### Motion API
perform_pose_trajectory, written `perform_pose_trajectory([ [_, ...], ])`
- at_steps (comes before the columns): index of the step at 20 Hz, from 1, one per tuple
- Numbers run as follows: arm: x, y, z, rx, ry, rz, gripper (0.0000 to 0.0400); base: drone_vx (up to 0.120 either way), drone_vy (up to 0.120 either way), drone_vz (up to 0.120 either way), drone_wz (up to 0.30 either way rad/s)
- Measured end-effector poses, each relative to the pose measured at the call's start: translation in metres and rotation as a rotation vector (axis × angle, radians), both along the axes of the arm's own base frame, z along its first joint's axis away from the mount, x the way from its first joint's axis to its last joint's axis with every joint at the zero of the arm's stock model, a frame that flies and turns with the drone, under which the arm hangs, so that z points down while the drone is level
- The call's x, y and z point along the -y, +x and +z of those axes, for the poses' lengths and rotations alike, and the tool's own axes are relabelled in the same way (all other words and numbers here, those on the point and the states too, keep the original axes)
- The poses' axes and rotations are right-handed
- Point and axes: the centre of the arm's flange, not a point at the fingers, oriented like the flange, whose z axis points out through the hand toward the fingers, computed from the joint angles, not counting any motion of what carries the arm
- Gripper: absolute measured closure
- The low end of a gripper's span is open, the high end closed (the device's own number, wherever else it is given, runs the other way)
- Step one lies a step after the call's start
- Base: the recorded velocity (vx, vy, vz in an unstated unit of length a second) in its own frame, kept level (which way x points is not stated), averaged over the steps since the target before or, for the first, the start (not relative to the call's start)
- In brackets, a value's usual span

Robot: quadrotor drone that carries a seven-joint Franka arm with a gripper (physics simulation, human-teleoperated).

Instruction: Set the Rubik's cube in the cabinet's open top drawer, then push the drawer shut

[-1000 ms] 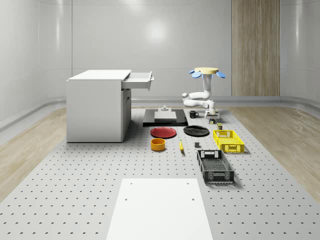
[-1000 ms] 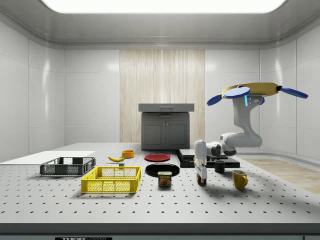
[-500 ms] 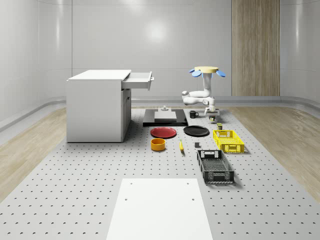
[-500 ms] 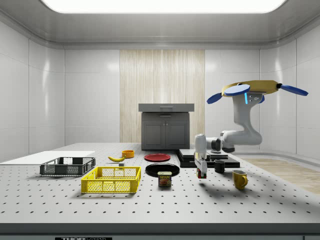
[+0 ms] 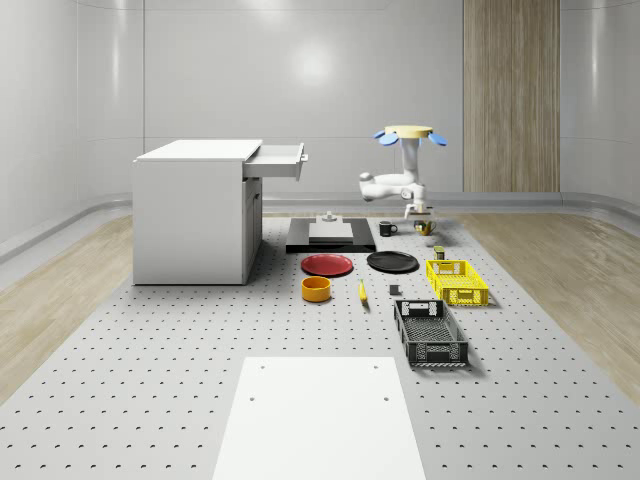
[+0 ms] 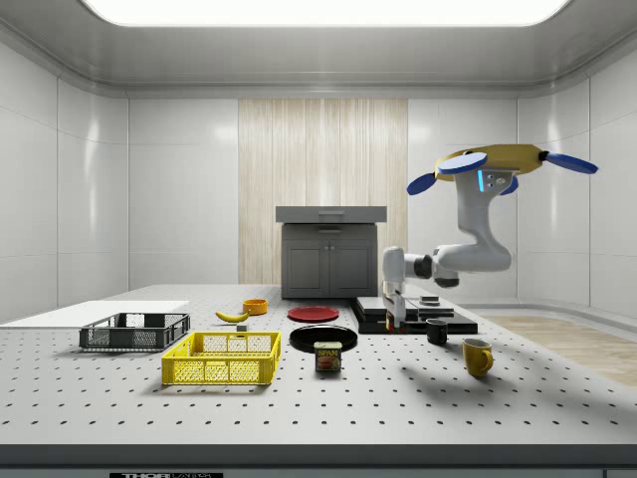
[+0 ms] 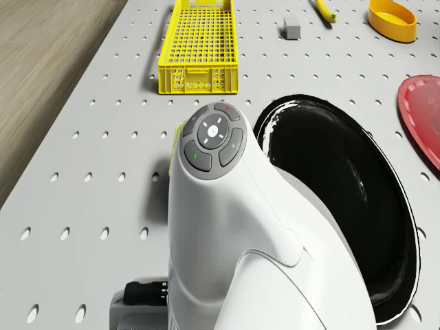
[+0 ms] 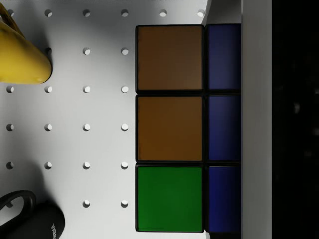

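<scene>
Drone hovers above the counter beside the black plate, tool clamped on the cube and lifted clear of the mugs so it can be carried; cabinet and its open drawer stand well apart, transfer apparently next

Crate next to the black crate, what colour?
Yellow. The crate shows best in the whole-scene view, just beyond the black crate.
</scene>
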Motion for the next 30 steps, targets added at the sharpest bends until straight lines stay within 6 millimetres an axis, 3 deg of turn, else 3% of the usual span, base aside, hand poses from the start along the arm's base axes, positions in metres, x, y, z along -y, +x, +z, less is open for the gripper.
perform_pose_trajectory([
  [10,0.0000,0.0000,-0.0015,0.000,0.000,0.000,0.0075,0.112,-0.120,0.120,0.000],
  [30,0.0000,0.0000,-0.0017,0.000,0.000,0.000,0.0075,0.000,-0.120,0.120,0.000],
])
